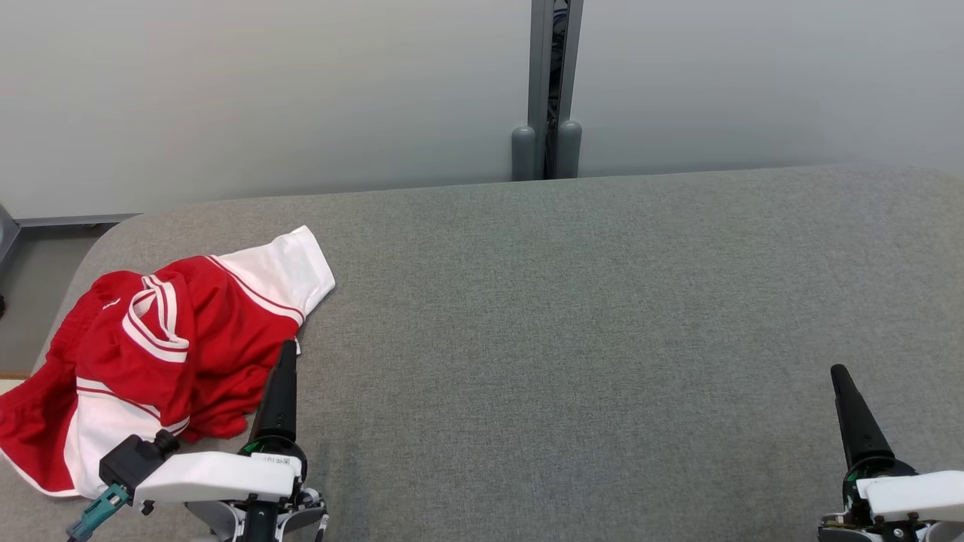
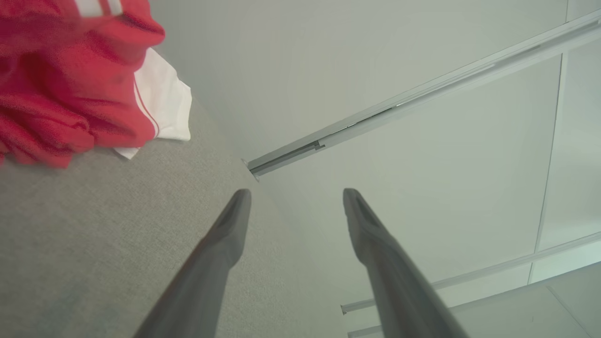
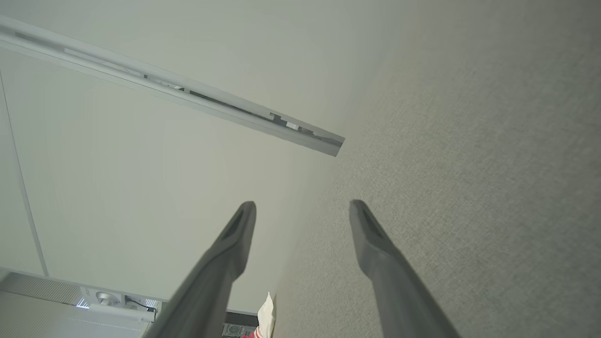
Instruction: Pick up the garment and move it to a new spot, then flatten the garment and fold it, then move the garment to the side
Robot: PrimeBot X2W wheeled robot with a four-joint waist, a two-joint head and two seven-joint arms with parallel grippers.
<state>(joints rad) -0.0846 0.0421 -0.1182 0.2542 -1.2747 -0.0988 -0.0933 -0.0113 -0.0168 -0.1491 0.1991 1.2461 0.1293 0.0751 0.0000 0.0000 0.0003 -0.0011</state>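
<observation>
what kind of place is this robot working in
Probably an indoor lab or test room: a wide grey fabric-covered table, plain pale partition walls joined by a metal post, and one crumpled red-and-white garment.

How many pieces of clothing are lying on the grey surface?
1. The red and white garment lies crumpled at the left end of the grey surface, beside the left gripper. Its folds could hide something smaller.

A grey, fabric-covered tabletop [image 1: 602, 339] with a rounded far-left corner carries a crumpled red-and-white garment [image 1: 173, 339]. The garment is bunched against the left edge, with one white panel spread toward the far edge. The grey covering lies smooth across to the right edge.
</observation>
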